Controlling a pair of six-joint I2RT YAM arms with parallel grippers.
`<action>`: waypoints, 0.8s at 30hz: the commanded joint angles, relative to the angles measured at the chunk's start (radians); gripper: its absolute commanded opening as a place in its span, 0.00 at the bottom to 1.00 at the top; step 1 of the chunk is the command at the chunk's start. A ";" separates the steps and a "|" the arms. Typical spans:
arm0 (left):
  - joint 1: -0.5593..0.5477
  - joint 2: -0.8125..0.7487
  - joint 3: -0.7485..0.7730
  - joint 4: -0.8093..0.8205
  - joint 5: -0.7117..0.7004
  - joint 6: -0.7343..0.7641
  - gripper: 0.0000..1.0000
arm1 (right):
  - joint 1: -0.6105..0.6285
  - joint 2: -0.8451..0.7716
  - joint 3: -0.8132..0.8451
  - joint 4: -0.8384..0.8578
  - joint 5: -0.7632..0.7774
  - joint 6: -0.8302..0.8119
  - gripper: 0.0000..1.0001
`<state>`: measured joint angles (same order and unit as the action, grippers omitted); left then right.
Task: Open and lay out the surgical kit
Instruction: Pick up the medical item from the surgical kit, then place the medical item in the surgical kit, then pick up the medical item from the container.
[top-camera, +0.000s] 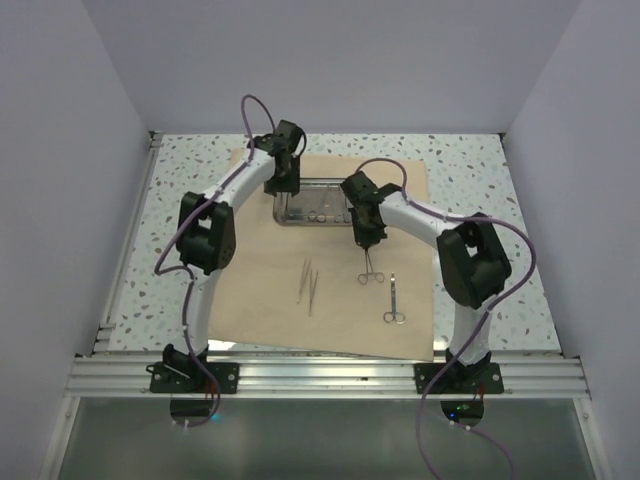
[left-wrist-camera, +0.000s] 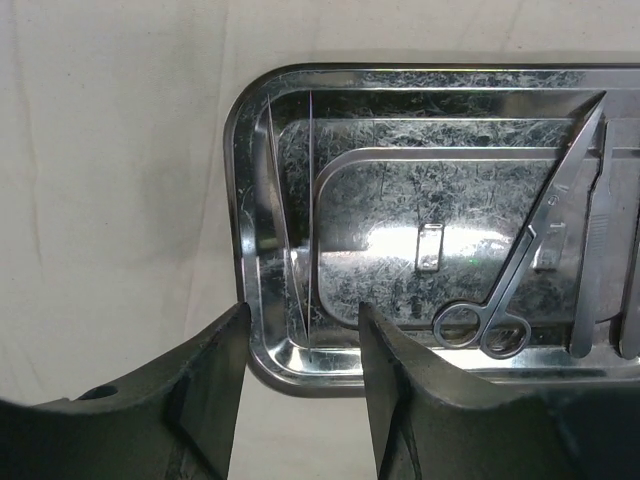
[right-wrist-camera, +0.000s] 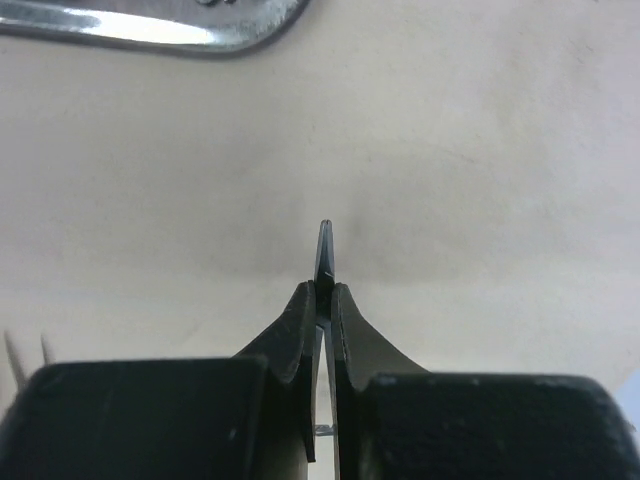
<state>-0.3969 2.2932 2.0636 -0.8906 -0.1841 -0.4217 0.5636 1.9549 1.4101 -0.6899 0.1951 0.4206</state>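
I am watching the left gripper (left-wrist-camera: 302, 318) hovering with its jaws spread wide, straddling the near left corner of the steel tray (left-wrist-camera: 238, 170). The tray is sitting on the tan cloth (top-camera: 260, 290) toward the counter's far edge, with scissors (left-wrist-camera: 520, 270) lying inside it. Tweezers (top-camera: 308, 282) are lying mid-cloth. The right gripper (right-wrist-camera: 323, 292) is pinching slim forceps (top-camera: 370, 268) tight, their rings pointing toward the near edge.

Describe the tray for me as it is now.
The tray is a shiny, scratched steel rectangle with rounded corners and a raised rim, lying flat on the cloth at its far side. It holds scissors and other slim instruments. The open left gripper hangs over one end; contact is unclear.
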 joint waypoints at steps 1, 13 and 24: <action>0.016 0.017 0.070 0.004 0.023 0.031 0.51 | -0.002 -0.169 0.012 -0.112 0.029 0.007 0.00; 0.016 0.094 0.020 0.059 0.023 0.018 0.48 | -0.002 -0.549 -0.408 -0.169 0.000 0.102 0.00; 0.016 0.157 0.032 0.062 0.025 0.020 0.29 | -0.001 -0.620 -0.473 -0.166 0.033 0.126 0.77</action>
<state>-0.3912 2.4065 2.0834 -0.8307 -0.1596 -0.4244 0.5632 1.3613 0.8589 -0.8528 0.1944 0.5396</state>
